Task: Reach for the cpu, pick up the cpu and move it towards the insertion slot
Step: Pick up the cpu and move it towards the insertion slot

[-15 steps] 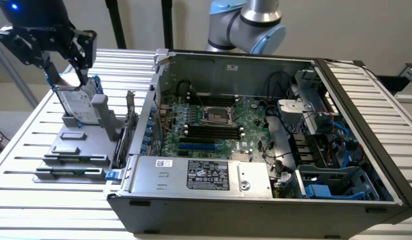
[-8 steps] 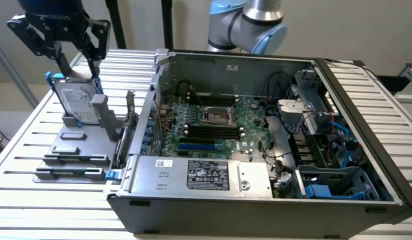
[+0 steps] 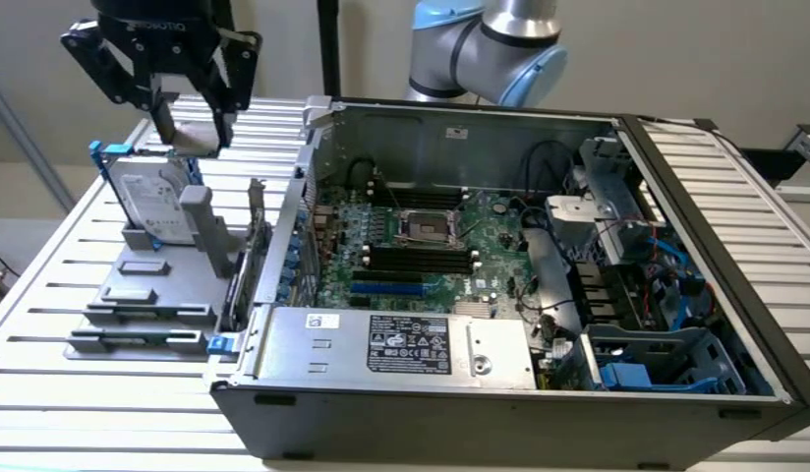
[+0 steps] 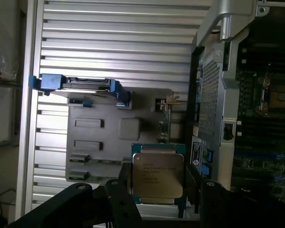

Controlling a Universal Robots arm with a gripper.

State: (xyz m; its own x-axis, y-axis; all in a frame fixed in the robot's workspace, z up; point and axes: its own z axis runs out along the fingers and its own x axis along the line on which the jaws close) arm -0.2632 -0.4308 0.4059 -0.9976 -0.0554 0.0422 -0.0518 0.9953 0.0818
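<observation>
Where my hand is: high over the far part of the tabletop [image 3: 64, 393], on the exterior view's left, outside the computer case [image 3: 510, 403].
My hand [image 3: 192, 126]: closed partway, with two fingers pressing on two opposite edges of the cpu [image 3: 189, 136]. It has hold of nothing else.
Cpu: up in the air, touching only my fingers. In the wrist view the cpu [image 4: 157, 176] shows its silvery top to the camera, so I think it lies about flat. It is almost square, with no long side that matters.
Under me: the hard drive [image 3: 156, 202] with blue clips stands upright just below the cpu, on a grey holder [image 3: 143, 295]. They are apart.
Insertion slot [image 3: 425, 228]: inside the case, on the green board, toward the exterior view's right and lower than my hand. It is well apart from the cpu.
In between: the case's tall side wall [image 3: 307, 167] stands between the cpu and the slot.
Open room: the case has no lid, so the air over the slot looks free. The black memory slots [image 3: 416, 258] lie just on its near and far sides.
</observation>
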